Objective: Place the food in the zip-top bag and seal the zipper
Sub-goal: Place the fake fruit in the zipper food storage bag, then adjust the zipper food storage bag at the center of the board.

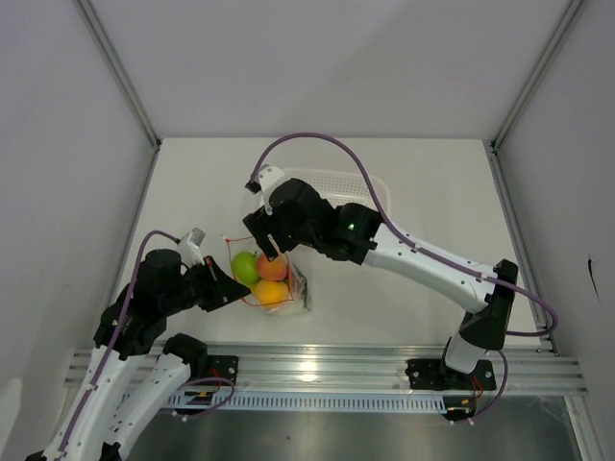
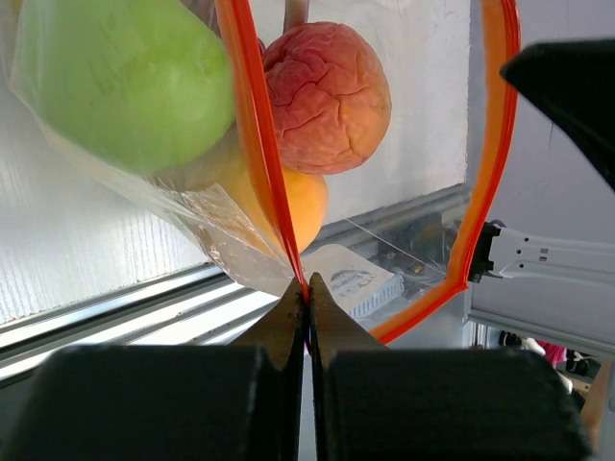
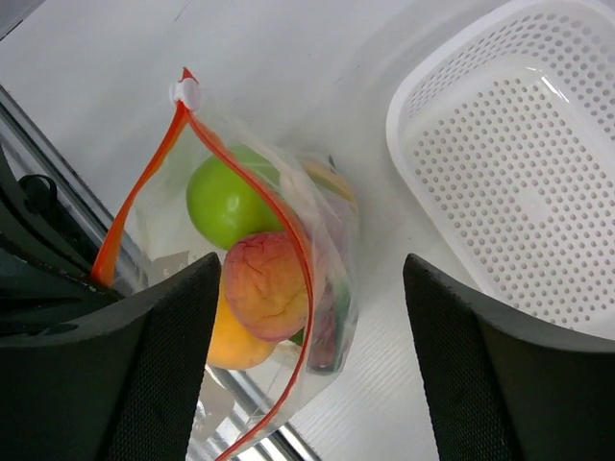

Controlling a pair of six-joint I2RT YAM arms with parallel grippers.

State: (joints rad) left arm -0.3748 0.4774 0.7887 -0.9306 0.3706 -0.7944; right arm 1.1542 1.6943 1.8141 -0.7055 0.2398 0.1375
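The bag [image 1: 302, 294] sits on the table [image 1: 192, 192] between the arms, mouth gaping, with an apple [image 3: 223, 204], a peach [image 3: 264, 285] and an orange [image 3: 231, 344] inside. The left gripper [image 2: 307, 305] is pressed together, pinching the zipper [image 3: 144, 182] at one end of the mouth. The right gripper [image 3: 309, 274] hangs over the mouth, fingers spread and holding nothing, with the basket [image 3: 519, 163] near the bag.

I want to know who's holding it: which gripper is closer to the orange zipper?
Left. The left gripper pinches the zipper; the right gripper hovers open above it.
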